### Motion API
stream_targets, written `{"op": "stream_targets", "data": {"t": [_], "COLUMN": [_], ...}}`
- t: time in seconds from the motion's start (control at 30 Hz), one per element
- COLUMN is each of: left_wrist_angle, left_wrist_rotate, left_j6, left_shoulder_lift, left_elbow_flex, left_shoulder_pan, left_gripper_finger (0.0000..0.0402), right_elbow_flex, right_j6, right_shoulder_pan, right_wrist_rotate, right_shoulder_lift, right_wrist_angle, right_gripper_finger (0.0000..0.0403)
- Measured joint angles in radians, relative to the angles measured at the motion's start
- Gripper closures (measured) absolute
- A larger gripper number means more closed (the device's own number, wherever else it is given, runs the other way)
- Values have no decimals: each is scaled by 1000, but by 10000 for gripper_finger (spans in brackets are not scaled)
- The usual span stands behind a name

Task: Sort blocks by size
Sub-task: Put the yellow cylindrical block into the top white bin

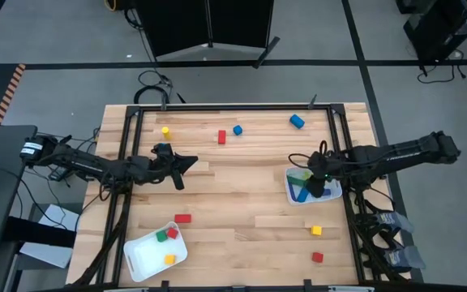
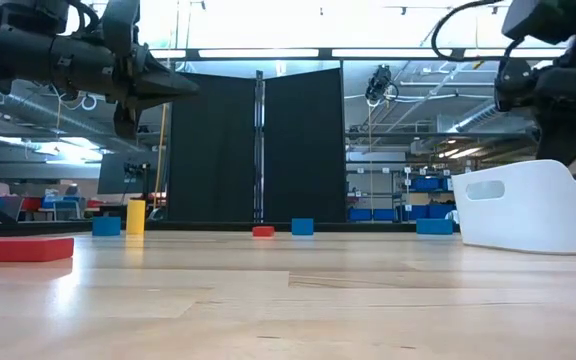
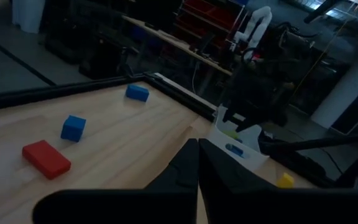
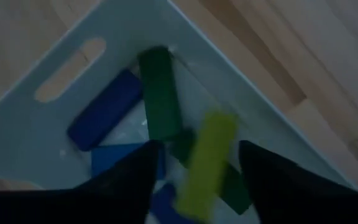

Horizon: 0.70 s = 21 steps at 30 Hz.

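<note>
Over the right tray: right gripper [image 4: 194,171] hangs with fingers spread, a yellow-green bar [image 4: 205,163] blurred between them, above the tray [image 1: 292,191].
Tray contents: dark green bar [image 4: 160,93], blue bar [image 4: 104,109].
Mid-table: left gripper [image 1: 186,164] raised, fingers pressed together.
Far edge: yellow cylinder [image 1: 165,130], red block [image 1: 222,136], two blue blocks [image 1: 237,130].
Near left: second tray [image 1: 140,258] holding small cubes.

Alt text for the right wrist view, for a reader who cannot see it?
The right gripper, open, hangs over a white tray holding long blue and green bars, with a yellow-green bar between its fingers. Wooden table surrounds the tray.
</note>
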Motion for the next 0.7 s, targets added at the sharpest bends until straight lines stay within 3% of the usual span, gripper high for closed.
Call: {"op": "stream_targets", "data": {"t": [0.17, 0.33, 0.53, 0.6, 0.7], "left_wrist_angle": [-13, -167, -720, -940, -1128], "left_wrist_rotate": [-25, -142, -224, -185, -114], "left_j6": [1, 45, -99, -190, -236], "left_shoulder_lift": [0, 0, 13, 26, 56], "left_elbow_flex": [5, 94, 312, 384, 465], "left_shoulder_pan": [0, 7, 131, 207, 326], "left_gripper_finger": [367, 323, 228, 196, 160], "right_elbow_flex": [0, 0, 1, 1, 1], "right_j6": [-37, -120, -310, -356, -395], "right_shoulder_pan": [4, 4, 6, 11, 20], "right_wrist_rotate": [7, 63, 63, 62, 61], "right_shoulder_lift": [-10, -19, 41, 79, 148], "right_wrist_angle": [76, 332, 699, 780, 886], "right_gripper_finger": [77, 52, 64, 71, 81]}}
